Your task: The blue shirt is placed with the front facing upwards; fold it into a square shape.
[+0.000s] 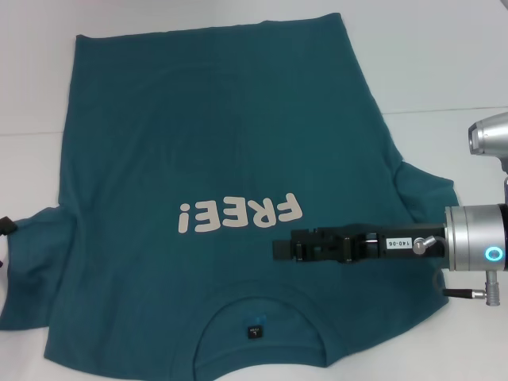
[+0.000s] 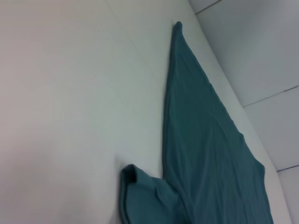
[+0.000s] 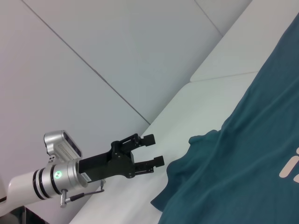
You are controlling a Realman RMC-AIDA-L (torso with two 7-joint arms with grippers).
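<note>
The blue shirt (image 1: 198, 135) lies spread flat on the white table, front up, with the white "FREE!" lettering (image 1: 240, 214) across the chest and the black neck label (image 1: 254, 330) at the near collar. My right gripper (image 1: 278, 248) reaches in from the right and hovers over the chest, between the lettering and the collar. My left gripper (image 3: 155, 150) is open and empty, held just off the shirt's left sleeve (image 3: 187, 158); only a black sliver of it shows at the head view's left edge. The left wrist view shows that sleeve (image 2: 145, 196) and the shirt's side edge (image 2: 205, 154).
The white table (image 1: 444, 63) extends bare around the shirt at the back, right and far left. A seam line crosses the tabletop beneath the shirt. Grey wall panels (image 3: 117, 42) stand beyond the table.
</note>
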